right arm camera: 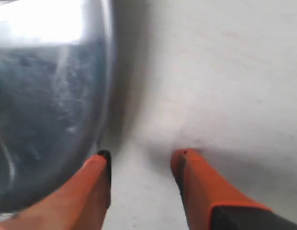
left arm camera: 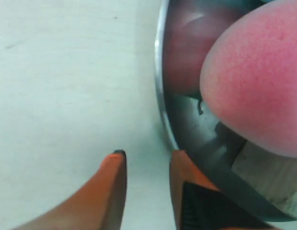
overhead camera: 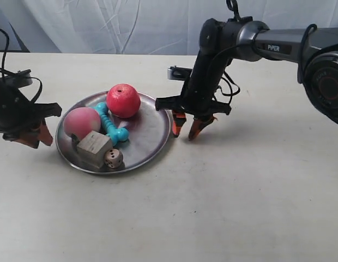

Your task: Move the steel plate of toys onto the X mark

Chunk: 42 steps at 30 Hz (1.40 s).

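The steel plate (overhead camera: 148,134) lies on the table and holds a red apple (overhead camera: 123,100), a pink peach ball (overhead camera: 80,123), a teal bone (overhead camera: 110,124), a wooden cube (overhead camera: 94,148) and a small die (overhead camera: 113,158). My left gripper (overhead camera: 39,142) stands open just outside the plate's rim beside the peach. In the left wrist view the left gripper (left arm camera: 147,155) has one finger close against the plate rim (left arm camera: 163,96), with the peach (left arm camera: 258,81) and cube (left arm camera: 263,167) beyond. My right gripper (overhead camera: 185,135) stands open at the opposite rim; in its wrist view the right gripper (right arm camera: 141,155) spans bare table beside the plate (right arm camera: 48,105). The X mark is out of view.
A white cloth backdrop (overhead camera: 131,24) hangs behind the table's far edge. Pale tabletop (overhead camera: 240,207) stretches in front of the plate and out under the arm at the exterior view's right.
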Tool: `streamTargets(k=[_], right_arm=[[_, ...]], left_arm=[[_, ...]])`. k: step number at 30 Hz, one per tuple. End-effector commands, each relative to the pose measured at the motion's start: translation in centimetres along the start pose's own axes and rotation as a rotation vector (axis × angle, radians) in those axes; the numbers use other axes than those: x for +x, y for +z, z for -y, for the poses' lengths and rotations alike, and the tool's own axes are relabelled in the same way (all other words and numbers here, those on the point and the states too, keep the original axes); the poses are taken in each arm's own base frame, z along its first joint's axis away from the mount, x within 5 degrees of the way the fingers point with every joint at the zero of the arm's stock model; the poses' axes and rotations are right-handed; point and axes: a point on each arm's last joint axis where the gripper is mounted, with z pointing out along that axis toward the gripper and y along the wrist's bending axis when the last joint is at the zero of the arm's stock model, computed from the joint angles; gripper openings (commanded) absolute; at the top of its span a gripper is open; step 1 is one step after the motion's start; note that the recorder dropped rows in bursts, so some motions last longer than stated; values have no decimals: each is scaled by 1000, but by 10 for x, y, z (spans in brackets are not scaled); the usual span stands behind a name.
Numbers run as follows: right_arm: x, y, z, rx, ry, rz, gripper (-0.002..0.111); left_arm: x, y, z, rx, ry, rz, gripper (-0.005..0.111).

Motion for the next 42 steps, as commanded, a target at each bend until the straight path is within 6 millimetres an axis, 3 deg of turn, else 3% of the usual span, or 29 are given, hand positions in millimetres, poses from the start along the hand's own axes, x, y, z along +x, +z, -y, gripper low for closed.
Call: streamTargets(k=[1, 3, 6, 9, 14, 21, 24, 29, 33, 35, 38, 42], right_arm=[[4, -36, 7, 148, -38, 59, 45], [7, -54, 8, 177, -47, 88, 42], [13, -86, 5, 212, -70, 158, 26], [23, -122, 0, 258, -101, 242, -1], [55, -178, -9, 272, -132, 410, 0], [131, -206, 0, 261, -128, 693, 0], [172, -201, 4, 186, -139, 834, 0], [232, -171, 24, 138, -157, 970, 0], [272, -148, 39, 109, -175, 1081, 0], [284, -143, 42, 79, -175, 1152, 0], [294, -152, 41, 43, -186, 1270, 0], [300, -157, 41, 36, -190, 1294, 0]], left_arm=[[3, -23, 3, -46, 14, 61, 12], [4, -37, 7, -43, 26, 103, 0], [8, -61, 15, -38, 48, 176, 0], [15, -94, 24, -31, 69, 289, 0], [43, -151, 37, -21, 91, 523, 0], [122, -206, 43, -31, 115, 827, 0], [159, -212, 39, -44, 120, 927, 0], [215, -218, 36, -20, 151, 1126, 0], [246, -211, 31, -8, 169, 1229, 0], [255, -204, 28, -7, 174, 1251, 0], [265, -194, 25, -6, 178, 1236, 0], [272, -191, 26, 26, 171, 1207, 0]])
